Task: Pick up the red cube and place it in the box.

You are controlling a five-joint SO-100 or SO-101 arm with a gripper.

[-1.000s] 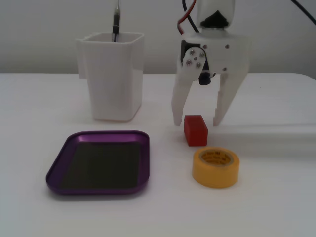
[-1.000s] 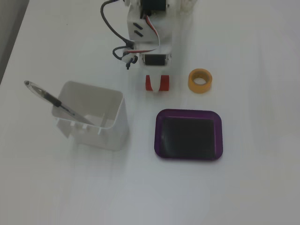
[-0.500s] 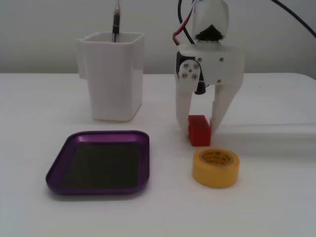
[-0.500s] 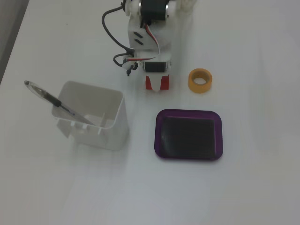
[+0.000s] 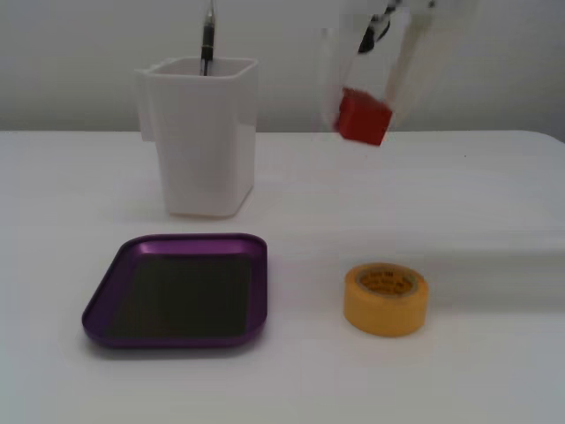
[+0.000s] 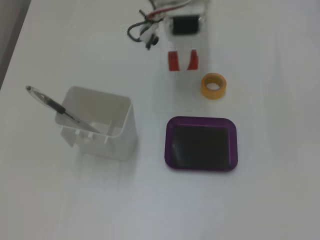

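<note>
1. In the low fixed view we see the gripper (image 5: 364, 110) near the top edge, blurred, its two white fingers (image 5: 408, 75) clamped on the cube (image 5: 362, 116).
2. The cube hangs tilted, one corner down, well above the table (image 5: 494, 177) and clear of it.
3. In the high fixed view the gripper (image 6: 182, 61) points down the picture from the top edge, and we see the cube (image 6: 173, 60) as two red patches either side of a white finger (image 6: 182, 52).
4. The black servo (image 6: 184, 25) sits just above the fingers in that view, with a knot of dark wires (image 6: 142, 31) to its left.
5. The box (image 5: 101, 307) lies flat at lower left in the low view, with nothing on its dark bottom that we can see.
6. From above, the box (image 6: 201, 165) lies below and slightly right of the held cube, well apart from it.
7. The tape roll (image 5: 385, 299) lies flat on the table at right of the box; from above the tape roll (image 6: 213, 86) sits just right of and below the gripper.
8. The white container (image 5: 199, 134) stands upright behind the box, with a pen (image 5: 207, 35) poking out of it.
9. From above, the container (image 6: 100, 123) stands left of the box, and the pen (image 6: 50, 103) leans over its left rim.
</note>
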